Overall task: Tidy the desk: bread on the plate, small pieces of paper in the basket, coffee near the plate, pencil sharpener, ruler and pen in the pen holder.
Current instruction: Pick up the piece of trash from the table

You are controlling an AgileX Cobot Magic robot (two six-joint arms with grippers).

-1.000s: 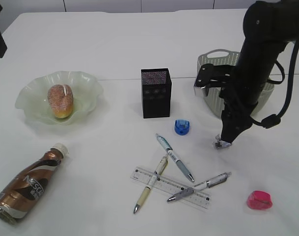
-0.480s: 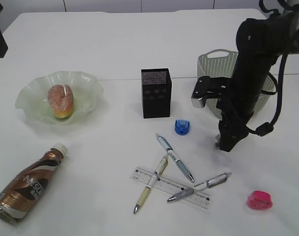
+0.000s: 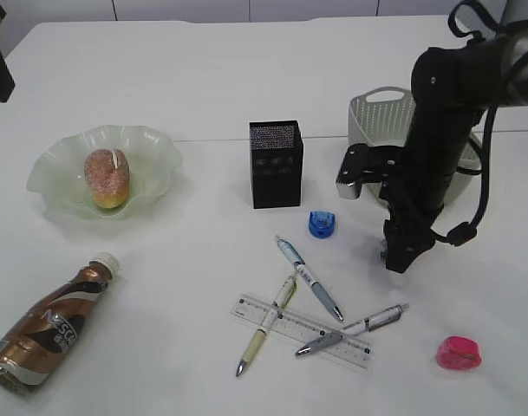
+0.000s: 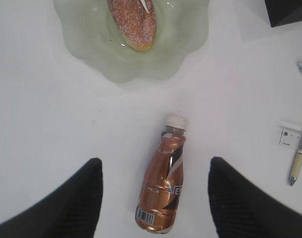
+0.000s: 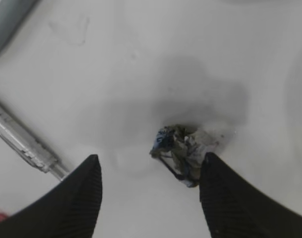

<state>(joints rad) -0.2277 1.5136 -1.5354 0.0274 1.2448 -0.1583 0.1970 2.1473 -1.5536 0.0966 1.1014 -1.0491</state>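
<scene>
Right wrist view, our right gripper (image 5: 148, 193) spread around crumpled paper (image 5: 185, 151), fingertips cut off, arm now lower over it, left gripper (image 4: 153, 198) spread.

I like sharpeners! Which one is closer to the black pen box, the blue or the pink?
The blue sharpener. It sits just right of the black pen holder, while the pink sharpener lies far off near the table's front right.

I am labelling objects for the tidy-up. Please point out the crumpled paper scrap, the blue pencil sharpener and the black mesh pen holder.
Crumpled paper scrap (image 5: 183, 153), right wrist view, its middle.
Blue pencil sharpener (image 3: 322, 224), exterior view, its top.
Black mesh pen holder (image 3: 277, 173), exterior view, its front wall.
</scene>
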